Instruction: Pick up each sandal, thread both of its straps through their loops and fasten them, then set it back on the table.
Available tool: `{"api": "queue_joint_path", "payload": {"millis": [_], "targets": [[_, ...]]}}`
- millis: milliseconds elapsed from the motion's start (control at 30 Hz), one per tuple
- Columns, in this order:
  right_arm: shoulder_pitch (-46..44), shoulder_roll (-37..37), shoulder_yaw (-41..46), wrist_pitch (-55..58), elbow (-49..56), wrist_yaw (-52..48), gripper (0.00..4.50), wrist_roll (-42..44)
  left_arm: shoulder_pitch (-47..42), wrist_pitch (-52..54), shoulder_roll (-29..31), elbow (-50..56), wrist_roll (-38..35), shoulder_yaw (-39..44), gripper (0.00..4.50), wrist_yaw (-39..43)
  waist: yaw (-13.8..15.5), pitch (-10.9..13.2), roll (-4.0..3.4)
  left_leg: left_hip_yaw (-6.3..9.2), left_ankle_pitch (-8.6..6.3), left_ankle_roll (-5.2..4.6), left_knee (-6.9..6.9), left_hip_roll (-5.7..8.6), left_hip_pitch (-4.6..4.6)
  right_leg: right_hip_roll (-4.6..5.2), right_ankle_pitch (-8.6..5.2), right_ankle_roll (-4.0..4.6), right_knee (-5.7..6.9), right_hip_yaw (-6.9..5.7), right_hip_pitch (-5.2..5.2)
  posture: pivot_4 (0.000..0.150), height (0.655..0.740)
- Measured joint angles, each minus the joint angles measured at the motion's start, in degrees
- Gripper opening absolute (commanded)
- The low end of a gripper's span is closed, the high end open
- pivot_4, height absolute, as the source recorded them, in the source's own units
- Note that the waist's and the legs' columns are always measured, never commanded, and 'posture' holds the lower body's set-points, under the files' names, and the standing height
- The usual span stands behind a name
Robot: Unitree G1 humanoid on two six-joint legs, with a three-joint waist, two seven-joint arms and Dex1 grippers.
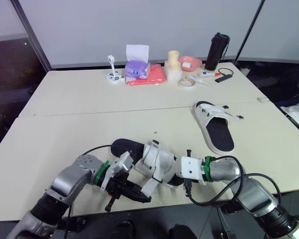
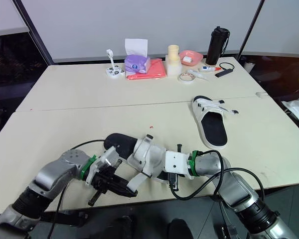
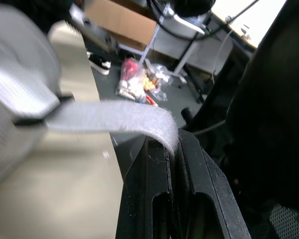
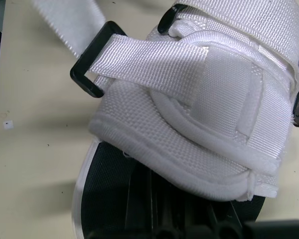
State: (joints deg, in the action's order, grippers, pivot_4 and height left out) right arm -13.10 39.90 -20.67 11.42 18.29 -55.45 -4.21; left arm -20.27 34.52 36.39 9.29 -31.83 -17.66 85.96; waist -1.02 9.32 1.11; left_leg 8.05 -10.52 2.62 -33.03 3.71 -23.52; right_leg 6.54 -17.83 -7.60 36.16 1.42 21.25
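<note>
At the table's (image 1: 65, 124) front edge the left gripper (image 3: 173, 143) is pinched shut on the free end of a strap (image 3: 109, 115) of the near sandal (image 1: 157, 162), which sits between both arms. The right gripper (image 1: 177, 174) is set against the sandal's other side; whether it is clamped cannot be told. The strap appears already passed through its black loop (image 4: 92, 69). It is best drawn taut along its own line, untwisted, then folded back and pressed flat, with the sandal kept steady. The second sandal (image 1: 217, 127) lies well apart, to the right
</note>
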Motion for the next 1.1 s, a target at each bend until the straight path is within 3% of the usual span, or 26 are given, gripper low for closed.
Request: {"api": "queue_joint_path", "payload": {"millis": [200, 433, 633, 933, 1033, 1100], "targets": [[-0.2, -0.6, -0.5, -0.2, 0.0, 0.7, 0.0, 0.1, -8.0, 9.4, -0.8, -3.2, -5.0, 1.9, 0.09, -0.6, 0.1, 0.1, 0.01, -0.01, 0.0, 0.0, -0.01, 0.0, -0.04, -0.04, 0.01, -0.03, 0.01, -0.01, 0.02, 0.15, 0.7344], [-0.3, -0.7, -0.5, -0.2, -0.2, 1.7, 0.0, 0.1, -16.3, 12.4, -8.7, -17.1, -5.8, 2.9, 0.09, -2.2, 0.4, 0.3, 0.07, -0.01, 0.05, 0.05, -0.11, 0.33, -0.08, 0.06, 0.12, -0.24, 0.02, -0.04, -0.03, 0.15, 0.7344], [0.4, -0.7, 0.0, 0.1, -0.1, 2.3, 0.0, 0.1, -21.1, 8.4, -16.9, -27.9, -1.2, 2.5, 0.09, -4.4, 0.7, 0.3, 0.11, -0.04, 0.07, 0.07, -0.31, 0.39, -0.08, 0.09, 0.14, -0.26, 0.02, -0.1, -0.19, 0.15, 0.7344], [1.5, -0.3, 1.3, 0.8, 0.2, 2.7, 0.0, 0.0, -27.1, 0.8, -23.2, -40.3, 7.6, 0.2, 0.09, -4.9, 1.7, 0.3, 0.12, -0.02, 0.06, 0.08, -0.65, 0.44, -0.08, 0.13, 0.18, -0.35, 0.02, -0.19, -0.33, 0.15, 0.7344], [1.7, -0.3, 1.3, 1.1, 0.2, 2.9, 0.0, 0.0, -27.8, -0.3, -23.8, -42.5, 8.9, 0.1, 1.06, -4.8, 1.7, 0.3, 0.11, 0.01, 0.05, 0.08, -0.81, 0.44, -0.07, 0.14, 0.18, -0.35, 0.01, -0.22, -0.4, 0.15, 0.7344], [1.7, -0.3, 1.4, 1.3, 0.2, 2.9, 0.0, 0.0, -27.9, -1.0, -24.2, -43.3, 9.4, 0.1, 2.0, -4.7, 1.7, 0.3, 0.12, 0.04, 0.05, 0.08, -0.84, 0.43, -0.06, 0.17, 0.18, -0.34, 0.01, -0.24, -0.45, 0.15, 0.7344]]}}
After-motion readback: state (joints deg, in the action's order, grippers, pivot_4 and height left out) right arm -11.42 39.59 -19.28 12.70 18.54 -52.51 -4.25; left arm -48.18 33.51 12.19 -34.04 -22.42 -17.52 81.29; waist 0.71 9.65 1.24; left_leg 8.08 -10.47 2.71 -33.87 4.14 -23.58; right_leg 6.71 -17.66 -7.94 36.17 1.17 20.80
